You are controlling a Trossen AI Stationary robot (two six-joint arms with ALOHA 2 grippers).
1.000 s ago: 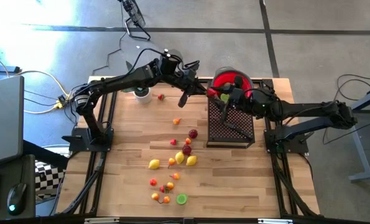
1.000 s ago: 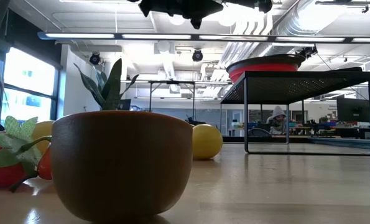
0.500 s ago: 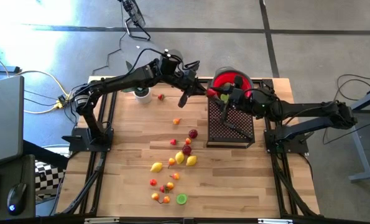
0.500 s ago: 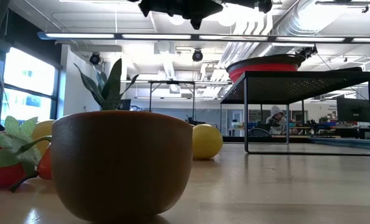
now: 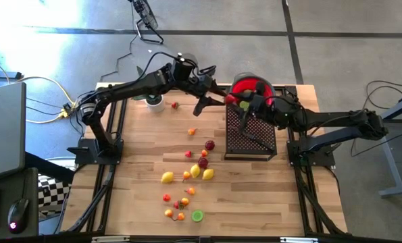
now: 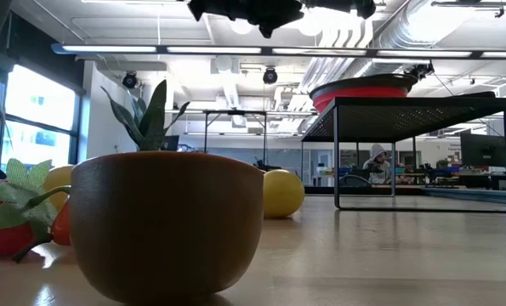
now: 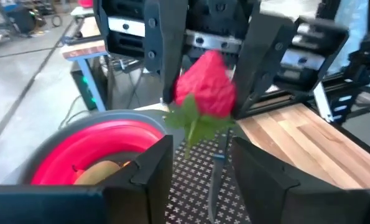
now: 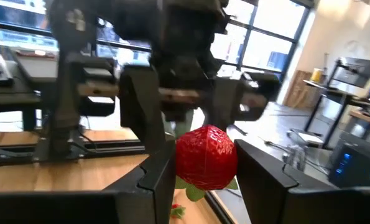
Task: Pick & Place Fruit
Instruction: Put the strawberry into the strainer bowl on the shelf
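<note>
A red toy strawberry with green leaves hangs in the air above the black mesh rack, beside the red bowl that stands on the rack. My right gripper is shut on it. My left gripper faces it from the table's left, open, with its fingers on either side of the leaves and apart from them. Several small fruits lie loose on the wooden table. One orange-brown fruit lies in the bowl. My right gripper pinches the strawberry's two red sides between its two fingers. The fingers lie level and come from the table's right. The strawberry is lifted clear over the rack, its leaves hanging down.
A potted plant stands at the table's far left. In the low view its brown pot fills the foreground, with a yellow fruit behind it. The rack takes up the far right; bare wood lies near its front.
</note>
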